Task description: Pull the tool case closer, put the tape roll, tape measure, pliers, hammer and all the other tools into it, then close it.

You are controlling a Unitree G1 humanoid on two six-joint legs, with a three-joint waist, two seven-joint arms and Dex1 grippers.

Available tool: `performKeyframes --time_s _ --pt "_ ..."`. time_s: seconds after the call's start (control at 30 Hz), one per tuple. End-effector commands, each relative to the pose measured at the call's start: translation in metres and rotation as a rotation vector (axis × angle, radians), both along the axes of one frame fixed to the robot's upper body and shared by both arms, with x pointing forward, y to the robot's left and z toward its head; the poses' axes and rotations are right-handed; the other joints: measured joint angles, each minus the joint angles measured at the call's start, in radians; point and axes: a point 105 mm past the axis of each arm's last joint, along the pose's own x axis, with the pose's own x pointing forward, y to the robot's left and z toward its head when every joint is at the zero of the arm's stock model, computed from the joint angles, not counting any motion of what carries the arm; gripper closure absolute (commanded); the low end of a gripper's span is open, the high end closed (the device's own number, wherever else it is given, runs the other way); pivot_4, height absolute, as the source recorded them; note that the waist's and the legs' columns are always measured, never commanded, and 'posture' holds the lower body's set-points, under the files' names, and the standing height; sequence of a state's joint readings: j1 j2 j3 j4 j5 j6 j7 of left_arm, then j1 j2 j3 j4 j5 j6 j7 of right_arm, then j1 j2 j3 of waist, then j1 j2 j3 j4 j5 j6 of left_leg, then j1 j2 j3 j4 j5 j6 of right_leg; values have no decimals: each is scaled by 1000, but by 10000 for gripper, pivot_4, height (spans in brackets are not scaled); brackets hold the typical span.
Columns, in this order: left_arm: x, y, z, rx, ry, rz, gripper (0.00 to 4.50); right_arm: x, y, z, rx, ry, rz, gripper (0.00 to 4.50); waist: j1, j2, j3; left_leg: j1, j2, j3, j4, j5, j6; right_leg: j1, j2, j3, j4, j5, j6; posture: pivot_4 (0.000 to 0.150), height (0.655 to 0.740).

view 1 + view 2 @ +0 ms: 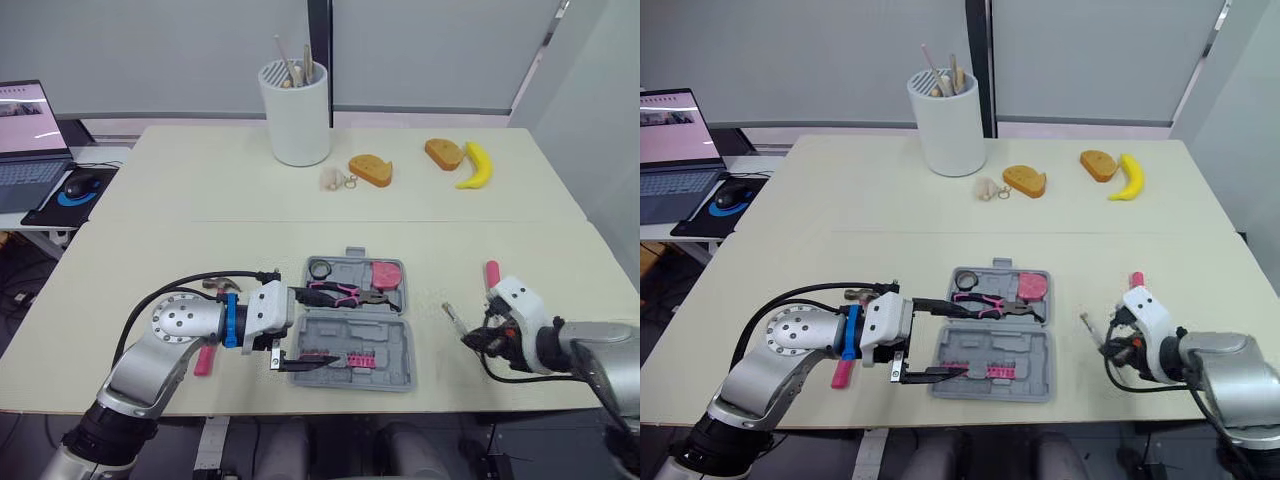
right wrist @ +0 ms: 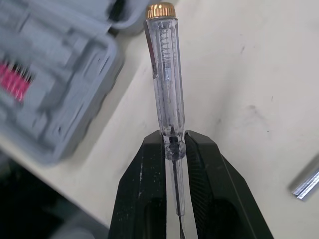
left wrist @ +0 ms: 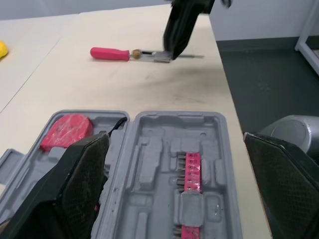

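On the side desk at far left, the laptop (image 1: pixel 30 115) shows writing too small to read. Near the main desk's front edge, a pink-handled tool (image 1: pixel 204 360) is largely hidden under your left arm. Your left gripper (image 1: pixel 322 328) is spread wide over the left end of the open tool case (image 1: pixel 395 368), whose long axis runs along that edge. The pliers (image 1: pixel 345 293) lie lengthwise inside, nose rightward, near the tape roll (image 1: pixel 320 268) and tape measure (image 1: pixel 385 273). Your right gripper (image 2: pixel 174 139) pinches a clear tester screwdriver (image 2: pixel 164 74), its brass cap pointing at the case.
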State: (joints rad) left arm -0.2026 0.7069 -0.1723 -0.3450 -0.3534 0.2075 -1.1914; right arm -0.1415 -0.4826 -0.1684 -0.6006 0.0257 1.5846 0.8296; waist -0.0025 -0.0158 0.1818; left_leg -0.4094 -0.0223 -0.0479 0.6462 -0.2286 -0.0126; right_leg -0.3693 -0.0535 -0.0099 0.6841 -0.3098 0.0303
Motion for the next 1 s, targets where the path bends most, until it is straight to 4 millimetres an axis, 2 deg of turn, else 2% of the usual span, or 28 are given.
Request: performKeyframes --time_s 0.03,0.17,0.5,0.57,0.67,0.83,0.9,1.0 --pt "-4 -3 4 2 -19 -46 0 15 -19 2 -49 -39 -202 41843 0 1 0 0 0 0 0 0 0 0 0 0 0 0 0 1500 7400" --pt "-1 -4 5 6 -24 -51 0 28 -20 -6 -45 -22 -319 41843 -1 1 0 0 -1 1 0 0 0 0 0 0 -1 0 1 1500 7400" --pt "0 -8 6 17 -40 -53 0 33 3 -26 -69 -42 -293 41843 -9 1 0 0 -1 1 -1 0 0 0 0 0 0 0 1 1500 7400" --pt "0 -9 6 17 -40 -51 0 32 5 -27 -70 -55 -288 34509 -11 1 0 1 -1 1 -1 0 0 0 1 0 0 0 1 1500 7400" --pt "0 -8 6 16 -42 -48 0 34 7 -20 -59 -105 -274 28209 -15 1 0 1 -1 0 -1 0 1 1 1 0 0 0 1 1500 7400" --pt "2 -5 8 13 -41 -38 0 30 11 3 -23 -213 -227 15251 -17 1 0 1 -1 0 -1 0 1 0 1 0 0 0 1 1500 7400" --pt "2 -3 9 9 -35 -32 0 24 13 13 -66 -324 -100 10498 -14 1 0 0 -1 0 -1 0 1 0 1 0 0 0 1 1500 7400" --pt "1 0 9 5 -29 -26 0 18 7 15 -169 -426 6 597 -12 0 0 0 -1 0 -1 0 1 1 1 -1 -2 0 1 1500 7400"
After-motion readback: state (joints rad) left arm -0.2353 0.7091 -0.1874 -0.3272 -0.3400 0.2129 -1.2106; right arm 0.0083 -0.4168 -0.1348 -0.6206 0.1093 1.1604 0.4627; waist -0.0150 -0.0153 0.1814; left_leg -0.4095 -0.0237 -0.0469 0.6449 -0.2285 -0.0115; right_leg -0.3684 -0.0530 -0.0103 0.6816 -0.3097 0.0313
